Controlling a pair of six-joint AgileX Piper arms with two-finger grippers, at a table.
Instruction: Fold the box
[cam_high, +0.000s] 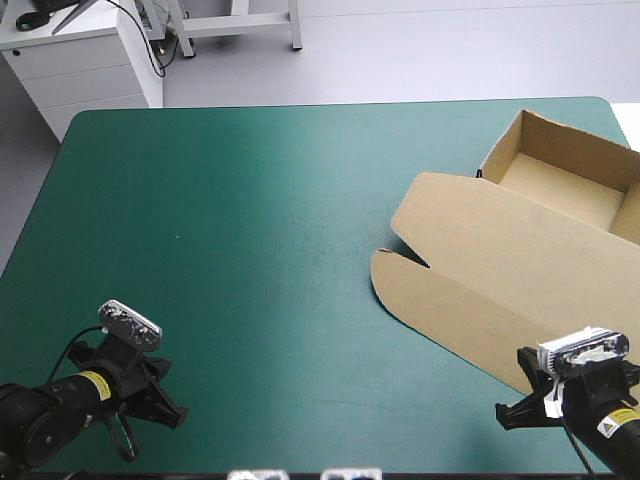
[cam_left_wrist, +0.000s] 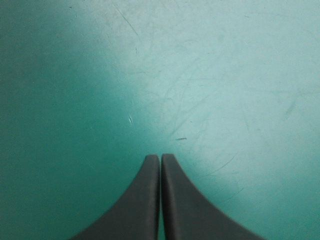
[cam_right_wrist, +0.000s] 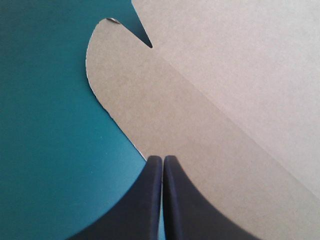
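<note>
We are seeing the box (cam_high: 520, 250) showing plain brown at the right of the frame, the worktop's cover (cam_high: 250, 250) showing teal-green with faint pale scratches, and the left fingers (cam_left_wrist: 135, 210) and right fingers (cam_right_wrist: 185, 210) showing plain black.

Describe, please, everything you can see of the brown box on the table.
The box is plain brown board, an open tray with raised walls at the table's far right. Its lid lies flat toward the robot, ending in a creased front flap with a rounded corner. It rests on the teal-green cover; the right gripper, shut, is over the flap's edge, contact unclear.
</note>
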